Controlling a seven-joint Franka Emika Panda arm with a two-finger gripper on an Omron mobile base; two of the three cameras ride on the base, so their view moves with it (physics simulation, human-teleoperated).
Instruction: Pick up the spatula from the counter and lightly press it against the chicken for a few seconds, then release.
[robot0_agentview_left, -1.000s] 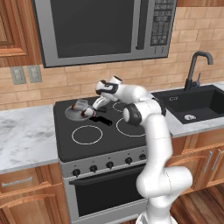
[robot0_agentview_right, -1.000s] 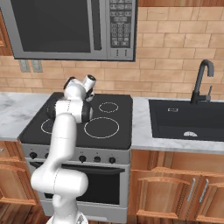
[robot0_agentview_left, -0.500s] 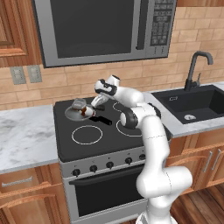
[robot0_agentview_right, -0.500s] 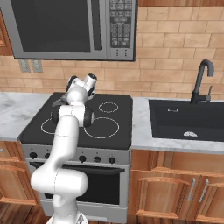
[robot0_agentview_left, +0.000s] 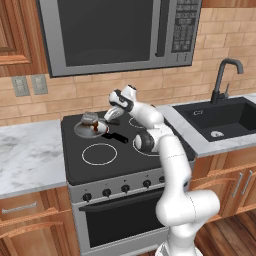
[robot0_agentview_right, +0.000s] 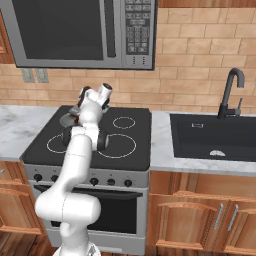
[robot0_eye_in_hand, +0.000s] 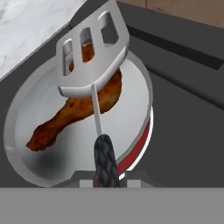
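Note:
A browned chicken drumstick (robot0_eye_in_hand: 70, 116) lies in a round pan (robot0_eye_in_hand: 35, 100), grey inside and red outside, on the stove's back left burner. My gripper (robot0_eye_in_hand: 106, 181) is shut on the dark handle of a metal slotted spatula (robot0_eye_in_hand: 92, 52). The blade lies flat over the drumstick's thick end and looks to be touching it. From the left base view, my gripper (robot0_agentview_left: 113, 114) hangs just right of the pan (robot0_agentview_left: 88, 129), with the spatula (robot0_agentview_left: 90, 119) reaching left over the chicken. In the right base view, my gripper (robot0_agentview_right: 80, 108) sits beside the pan (robot0_agentview_right: 66, 119).
The black stove top (robot0_agentview_left: 100, 165) has other bare burners in front and to the right. A microwave (robot0_agentview_left: 115, 30) hangs above the stove. A dark sink (robot0_agentview_left: 220, 117) with a faucet lies to the right. Marble counter (robot0_agentview_left: 25, 155) extends left of the stove.
The hand has carried the spatula a little further left, so the blade now sits more fully over the chicken in the pan. The pan has not moved.

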